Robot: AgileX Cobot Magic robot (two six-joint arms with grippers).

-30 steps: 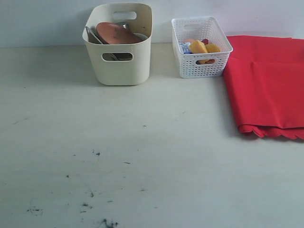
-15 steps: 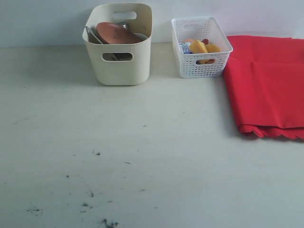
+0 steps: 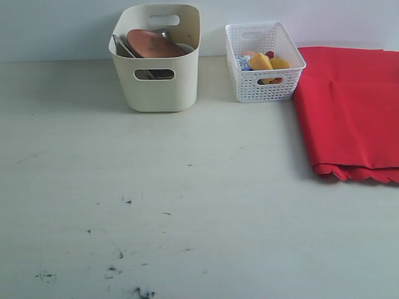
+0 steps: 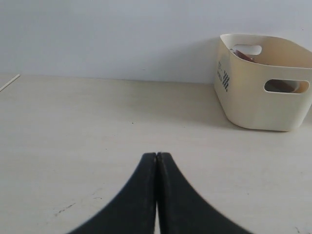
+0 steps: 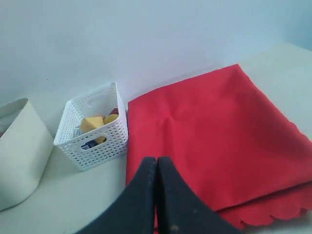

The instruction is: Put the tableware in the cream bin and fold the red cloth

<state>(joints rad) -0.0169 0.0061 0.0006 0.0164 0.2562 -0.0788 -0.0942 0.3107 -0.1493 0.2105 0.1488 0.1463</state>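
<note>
The cream bin stands at the back of the table with a round brown wooden plate leaning inside it over other tableware, mostly hidden. The red cloth lies folded flat at the right, scalloped edge toward the front. Neither arm shows in the exterior view. My left gripper is shut and empty, high over bare table, well short of the cream bin. My right gripper is shut and empty, high up, short of the near edge of the red cloth.
A white lattice basket holding yellow and red food pieces and a small carton stands between the bin and the cloth. Dark scuff marks speckle the front of the table. A pale wall runs behind everything.
</note>
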